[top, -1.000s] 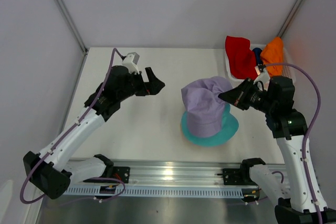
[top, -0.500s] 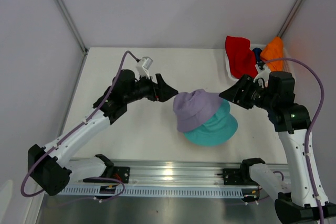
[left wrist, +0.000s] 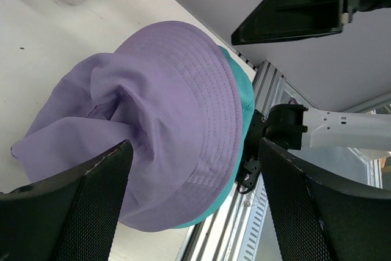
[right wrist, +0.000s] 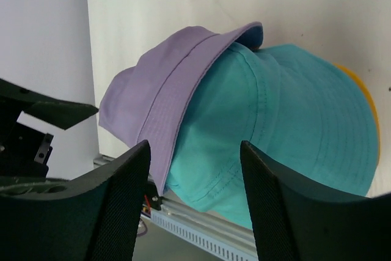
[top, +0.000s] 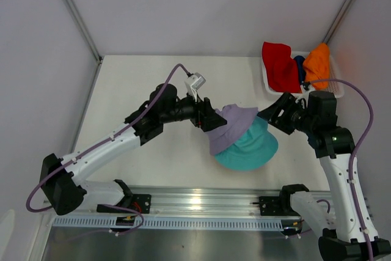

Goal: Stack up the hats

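Top external view: the lavender hat (top: pixel 235 121) is seen lying skewed on the teal hat (top: pixel 252 150) mid surface (top: pixel 140 84). Its crown is offset left and its brim overhangs the teal hat's left edge. A sliver of yellow hat (right wrist: pixel 368 105) is visible under the teal one.

The left fingers (left wrist: pixel 73 206) are spread wide with the lavender hat straight ahead between them. Nothing is gripped; contact cannot be told. The right fingers (right wrist: pixel 116 200) are parted and empty, just right of the teal hat.

The left arm is judged nearer, so a push rightward is likely needed to centre the lavender hat.

The red hat (top: pixel 280 65), orange hat (top: pixel 317 62) and dark blue hat (top: pixel 298 62) sit in the basket (top: pixel 269 85), far right.
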